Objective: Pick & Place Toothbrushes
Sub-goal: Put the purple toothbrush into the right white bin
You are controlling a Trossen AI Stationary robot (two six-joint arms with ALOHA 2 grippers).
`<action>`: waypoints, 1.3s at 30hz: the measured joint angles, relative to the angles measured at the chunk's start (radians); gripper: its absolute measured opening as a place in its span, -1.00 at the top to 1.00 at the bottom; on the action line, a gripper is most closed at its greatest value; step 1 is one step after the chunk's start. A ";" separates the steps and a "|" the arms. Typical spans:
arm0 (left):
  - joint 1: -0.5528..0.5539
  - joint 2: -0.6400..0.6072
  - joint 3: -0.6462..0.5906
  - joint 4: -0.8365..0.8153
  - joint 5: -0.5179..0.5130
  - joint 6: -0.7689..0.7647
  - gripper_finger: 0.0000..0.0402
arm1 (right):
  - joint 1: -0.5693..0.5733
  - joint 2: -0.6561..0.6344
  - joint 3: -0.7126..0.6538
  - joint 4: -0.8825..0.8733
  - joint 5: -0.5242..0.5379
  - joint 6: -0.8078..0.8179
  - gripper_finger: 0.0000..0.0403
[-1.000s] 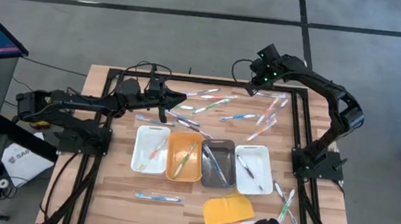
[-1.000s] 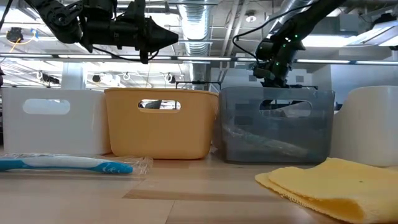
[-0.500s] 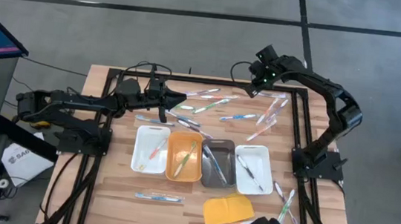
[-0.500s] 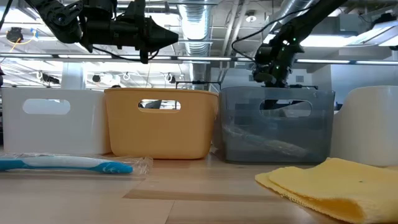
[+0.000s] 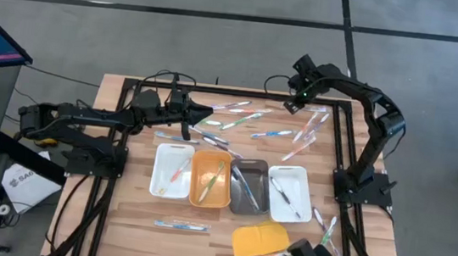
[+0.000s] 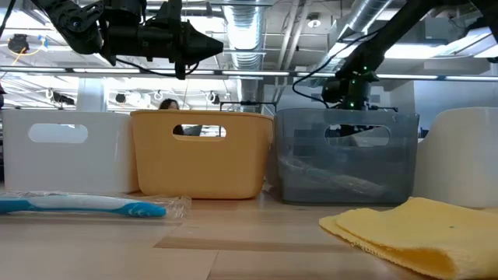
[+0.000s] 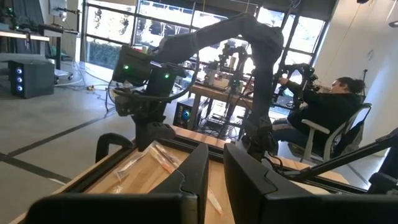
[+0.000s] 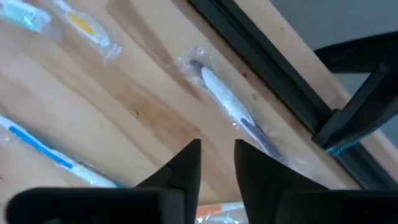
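1. Wooden table (image 5: 130,220), seen from above, carries four bins in a row at centre frame: white bin (image 5: 172,171), orange bin (image 5: 211,178), grey bin (image 5: 248,186) and a second white bin (image 5: 290,191). Loose wrapped toothbrushes (image 5: 255,122) lie scattered across the upper middle of the frame; a few more sit at lower right beside the yellow cloth (image 5: 258,238).

2. Right gripper (image 5: 294,103) hangs over the upper-right scatter. Its wrist view shows a narrow gap between the fingers, nothing in it, with a white wrapped toothbrush (image 8: 227,106) lying on the boards beyond the fingertips.

3. Left gripper (image 5: 185,120) hovers above the left end of the scatter, fingers nearly pressed together and empty.

4. Risk: the slit looks too narrow to straddle a handle; a descent now would press the fingertips onto the wrapper and skid it.

5. Risk: the target lies near the black frame rail (image 8: 273,68); a misjudged approach could strike it.

6. Risk: neighbouring brushes overlap, so two may lift together.

7. Change: against the overhead picture a second ago, the right gripper has shifted toward frame right and its fingers have parted slightly. The left arm has not moved.
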 joint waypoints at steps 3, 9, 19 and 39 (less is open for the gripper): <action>0.000 0.000 0.000 0.000 0.000 0.000 0.78 | -0.017 0.009 0.000 0.008 -0.002 -0.032 0.40; 0.000 0.000 0.000 0.000 0.000 0.000 0.78 | -0.054 0.060 0.000 0.011 -0.001 -0.034 0.28; 0.000 0.000 0.000 0.000 0.000 -0.004 0.78 | -0.055 0.123 0.000 0.030 0.032 -0.069 0.29; 0.000 0.000 0.000 0.007 0.000 -0.005 0.78 | -0.067 0.156 -0.013 0.005 0.034 -0.101 0.40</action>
